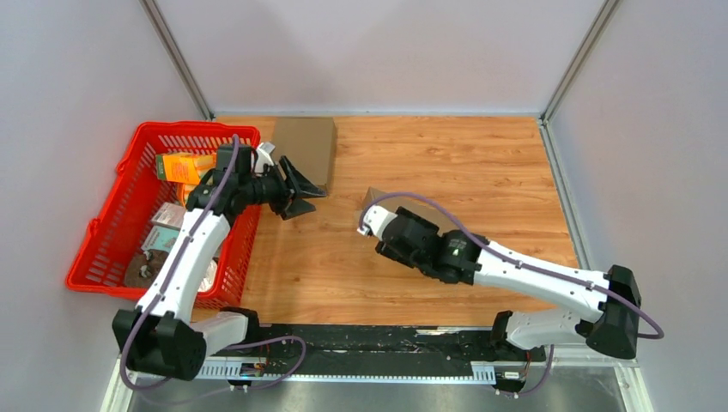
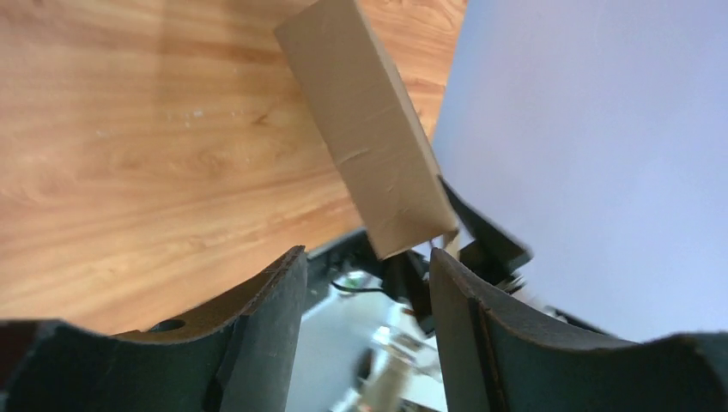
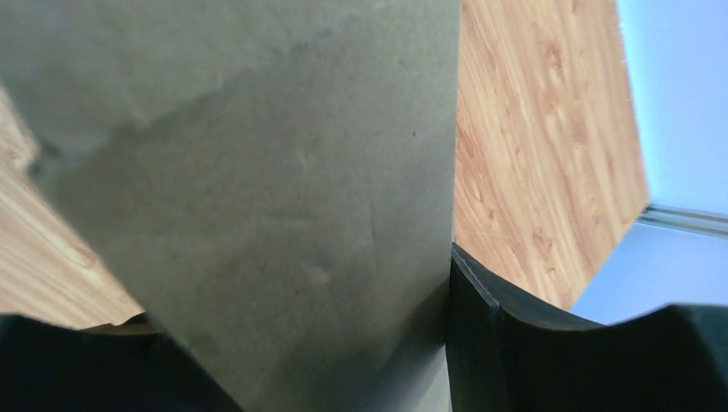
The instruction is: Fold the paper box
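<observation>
A small brown paper box (image 1: 384, 199) sits near the middle of the wooden table, held at its near end by my right gripper (image 1: 373, 218). In the right wrist view the box's cardboard (image 3: 257, 189) fills the space between the jaws, pressed against the right finger (image 3: 489, 326). My left gripper (image 1: 307, 196) is open and empty, hovering left of the box beside the basket. In the left wrist view its two fingers (image 2: 266, 326) stand apart, and the box (image 2: 369, 129) shows beyond them as a tilted brown slab.
A red basket (image 1: 110, 219) with an orange carton (image 1: 183, 165) and several packets stands at the left, under the left arm. A flat brown cardboard piece (image 1: 306, 144) lies at the back of the table. Grey walls enclose three sides.
</observation>
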